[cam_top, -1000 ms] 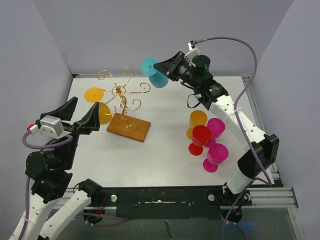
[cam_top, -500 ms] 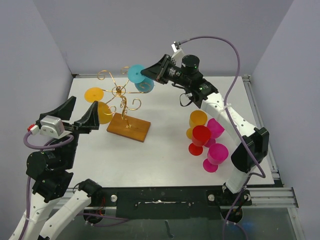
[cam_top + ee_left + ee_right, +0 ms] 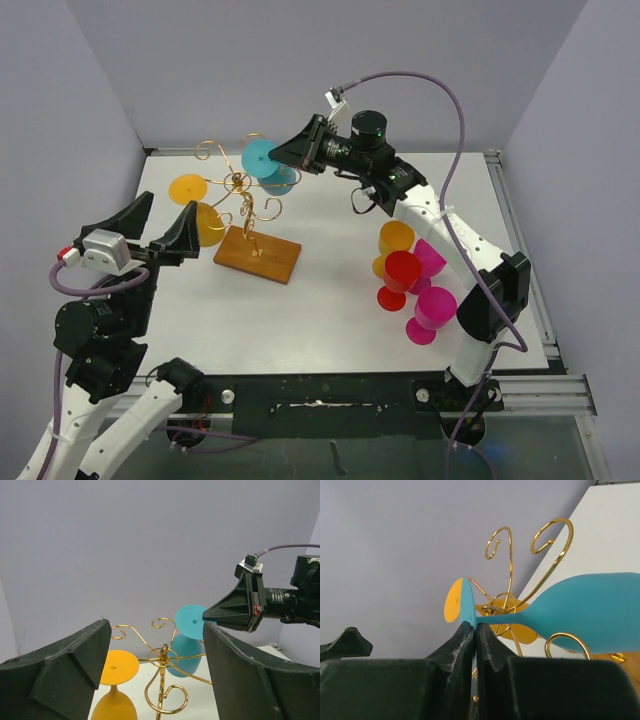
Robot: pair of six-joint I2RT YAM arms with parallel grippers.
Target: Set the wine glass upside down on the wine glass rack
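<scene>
In the overhead view the right claw (image 3: 287, 157) reaches in from the upper middle of the frame toward the rack (image 3: 240, 184), which stands in the upper left part of the white table (image 3: 330, 310). Its two fingers are pinched together on the thin edge of the foot of a blue glass (image 3: 262, 160). The right wrist view shows this best: the fingertips meet on the rim of the foot, and the blue glass (image 3: 590, 610) stretches off to the right side of that frame.

The blue glass hangs upside down and tilted, with its foot above and its bowl below. It sits right of the rack's centre post, in among the curled gold wires. In the left wrist view a wire arm crosses in front of the bowl of the blue glass (image 3: 184, 652). Whether the stem sits inside a curl cannot be told.

An orange glass (image 3: 190, 190) hangs upside down on the left side of the rack, above the left end of the wooden base (image 3: 257, 254).

The left claw (image 3: 158, 226) hovers at the left of the frame, near the orange glass. Its fingers (image 3: 60, 675) are spread wide and grip nothing.

On the right side of the table stand a second orange glass (image 3: 396, 238), a red glass (image 3: 402, 272) and two pink glasses (image 3: 436, 306), close together.
</scene>
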